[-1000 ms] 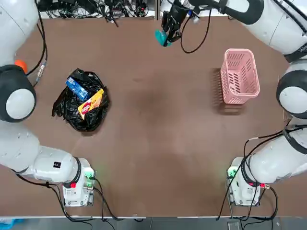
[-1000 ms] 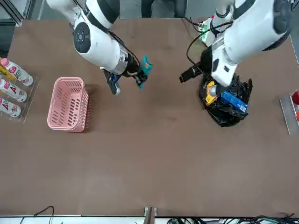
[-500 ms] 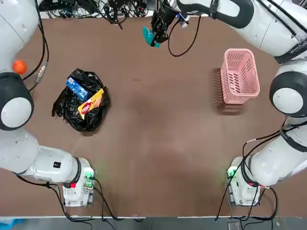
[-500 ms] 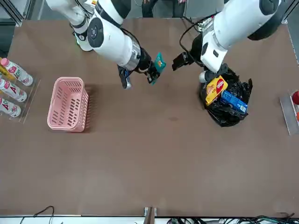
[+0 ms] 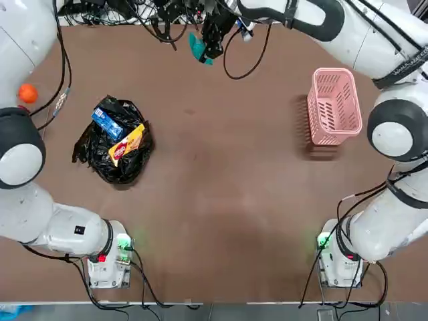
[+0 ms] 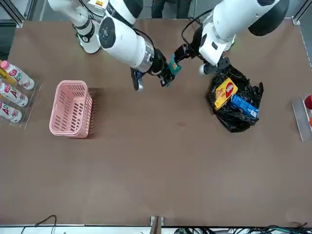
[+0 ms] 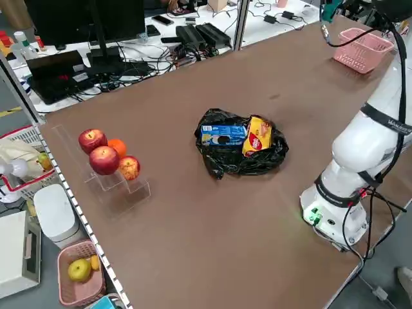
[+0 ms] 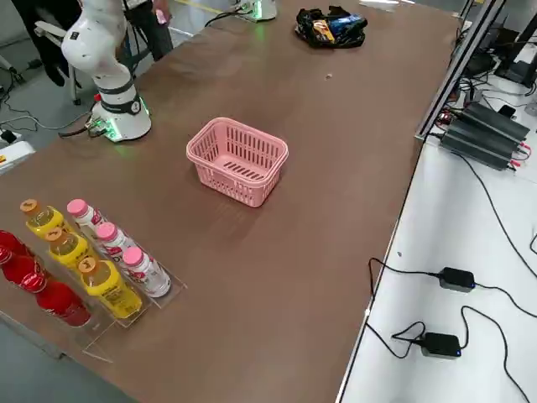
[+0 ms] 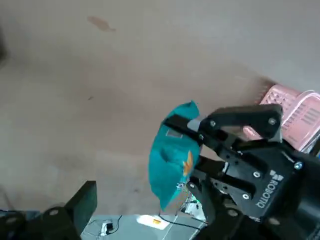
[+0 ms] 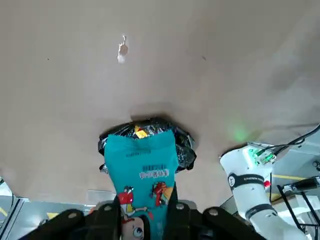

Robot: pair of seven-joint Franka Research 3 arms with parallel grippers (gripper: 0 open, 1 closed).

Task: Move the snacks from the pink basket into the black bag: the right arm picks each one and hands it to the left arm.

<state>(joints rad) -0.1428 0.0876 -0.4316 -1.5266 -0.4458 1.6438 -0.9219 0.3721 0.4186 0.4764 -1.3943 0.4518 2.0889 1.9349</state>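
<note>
Upper centre of the front view, right gripper (image 6: 167,74) clamping teal packet (image 6: 174,67), left gripper (image 6: 184,52) open beside it, bag (image 6: 243,119) right.

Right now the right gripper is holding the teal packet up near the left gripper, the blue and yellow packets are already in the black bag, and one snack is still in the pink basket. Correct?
Not quite: the pink basket is empty, as the right side view shows. The rest holds: the right gripper holds the teal packet near the left gripper, and the blue packet and yellow packet lie in the black bag.
</note>
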